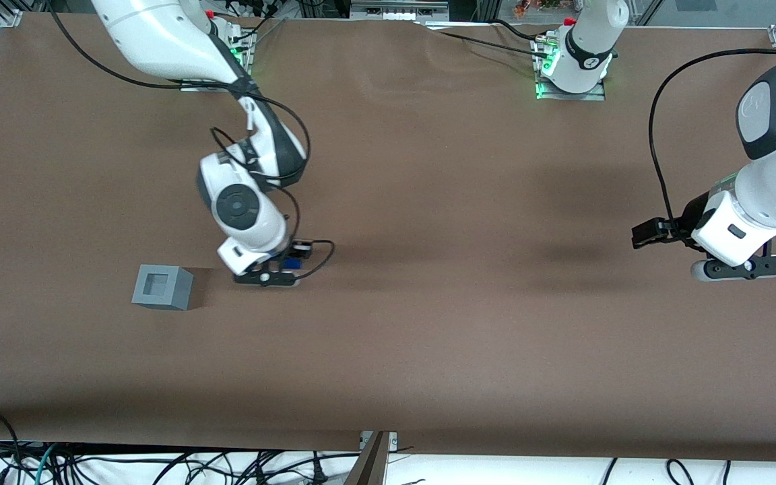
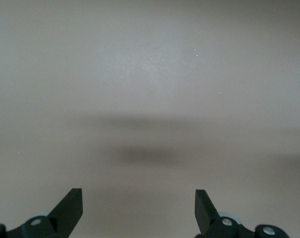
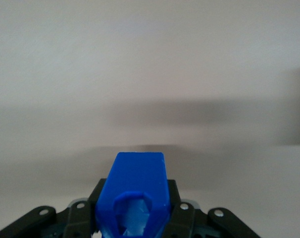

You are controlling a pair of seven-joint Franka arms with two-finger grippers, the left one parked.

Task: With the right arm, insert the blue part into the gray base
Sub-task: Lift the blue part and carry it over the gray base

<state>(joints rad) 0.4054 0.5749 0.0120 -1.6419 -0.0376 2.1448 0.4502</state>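
Note:
The blue part [image 3: 136, 191] sits between the black fingers of my right gripper [image 3: 135, 208], which is shut on it; a hole shows in its near face. In the front view only a sliver of the blue part [image 1: 292, 263] peeks out under the right arm's wrist, where the gripper [image 1: 273, 275] hangs close above the brown table. The gray base [image 1: 162, 287] stands upright on the table with its square recess facing up, a short way from the gripper toward the working arm's end of the table. The base does not show in the right wrist view.
The brown table [image 1: 428, 337] stretches wide around the base and gripper. A black cable [image 1: 317, 259] loops off the wrist beside the gripper. The table's front edge [image 1: 388, 448] has cables hanging below it.

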